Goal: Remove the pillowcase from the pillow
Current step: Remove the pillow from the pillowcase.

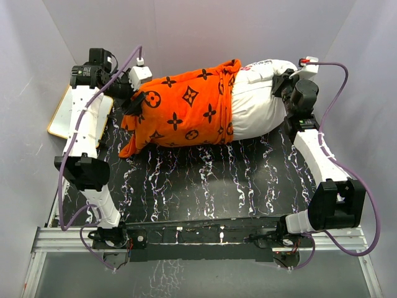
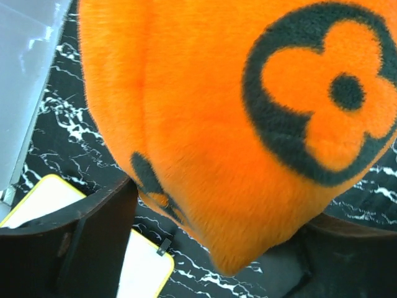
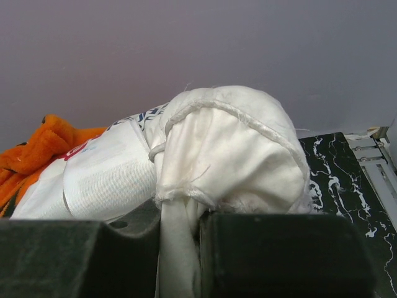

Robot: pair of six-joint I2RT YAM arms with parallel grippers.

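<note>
- far-left edge of the surface [image 1: 205,186]: flat white board [image 1: 59,121], part under the left arm, not involved.
- left fingers [image 2: 80,242]: at the closed left end of the pillowcase [image 1: 186,108], near the far-left corner. wrist view shows them spread, one on each side of a drooping orange corner. cloth fills the gap between them, but no clear pinch shows.
- pillowcase: lies along the far edge, long axis left to right. it covers the left part of the pillow [image 1: 257,105]. its open mouth is bunched in a ridge about mid-length and faces right.
- pillow: same axis. its bare white right end sticks out of the mouth toward the far-right corner, logo on the far side.
- right fingers [image 3: 279,254]: at that bare right end, pressed together on a fold of the white cover, with cloth squeezed up between them.
- relation that matters: the two grips sit at opposite ends of one left-right line. the case has to slide off leftward, away from the right hold. the left arm is nearer the case, the right arm nearer the bare pillow.
- judgement: left fingers need to bite orange cloth only, not the stuffing under it, or both will drag together.
</note>
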